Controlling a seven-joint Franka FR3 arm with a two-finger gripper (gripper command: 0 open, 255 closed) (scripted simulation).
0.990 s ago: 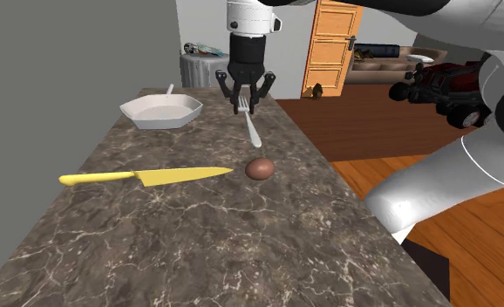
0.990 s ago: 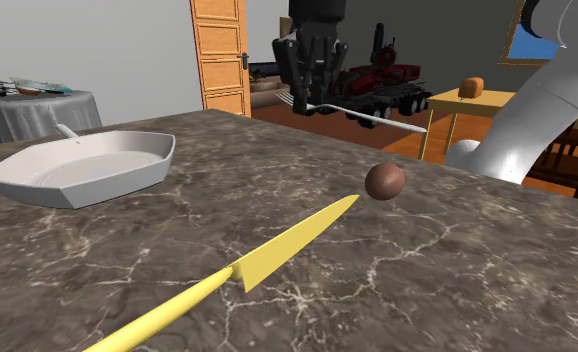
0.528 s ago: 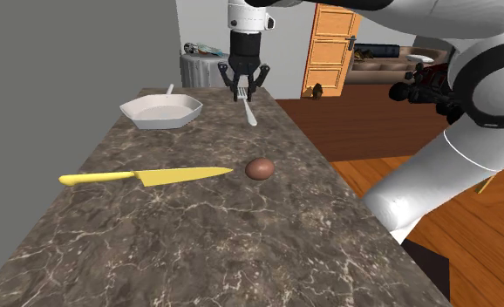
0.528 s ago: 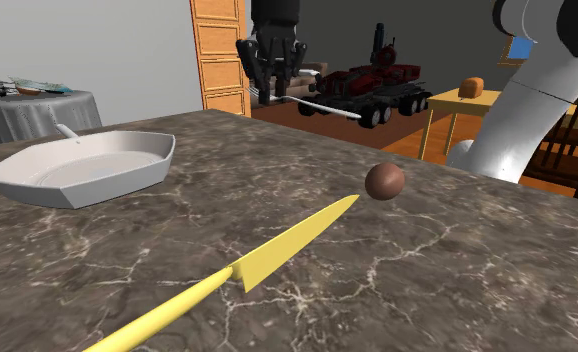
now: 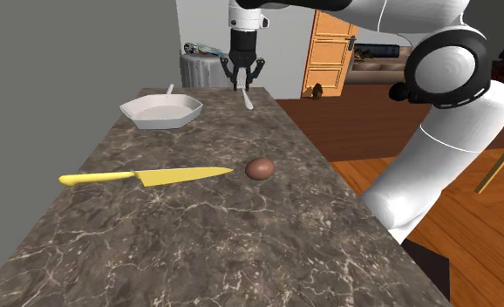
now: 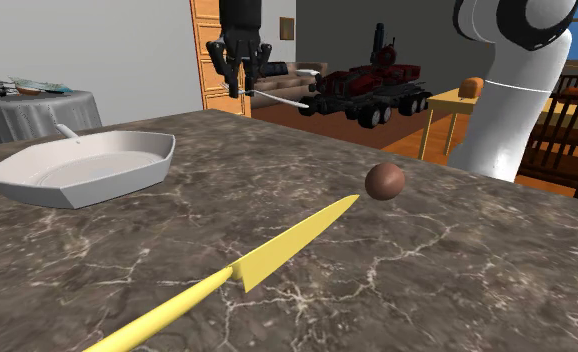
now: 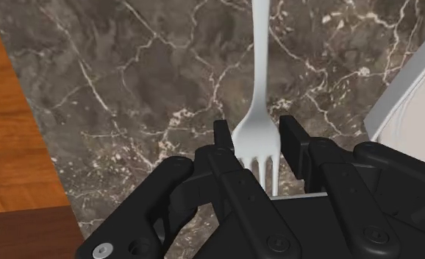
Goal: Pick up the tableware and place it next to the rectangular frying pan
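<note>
A white fork (image 5: pixel 248 98) hangs above the far end of the dark marble counter (image 5: pixel 198 227), its handle pointing toward the stand. My black gripper (image 5: pixel 243 85) is shut on the fork's tine end. In the second exterior view the gripper (image 6: pixel 242 85) holds the fork (image 6: pixel 282 100) level, up and to the right of the white angular pan (image 6: pixel 82 170). In the wrist view the fingers (image 7: pixel 223 140) clasp the fork's head (image 7: pixel 256 140) over the marble, with the pan's rim (image 7: pixel 406 96) off to one side. The pan (image 5: pixel 161 110) sits at the counter's far left.
A yellow knife (image 5: pixel 146 178) lies across the counter's middle, and a brown ball (image 5: pixel 259 168) rests near its tip. The counter's right edge drops to a wood floor (image 5: pixel 364 131). A round table draped in grey (image 5: pixel 202 68) and an orange door (image 5: pixel 331 48) stand behind.
My gripper has carried the fork away from the stand toward the counter's far end, leftward in the second exterior view and closer to the pan. Knife, ball and pan have stayed put.
</note>
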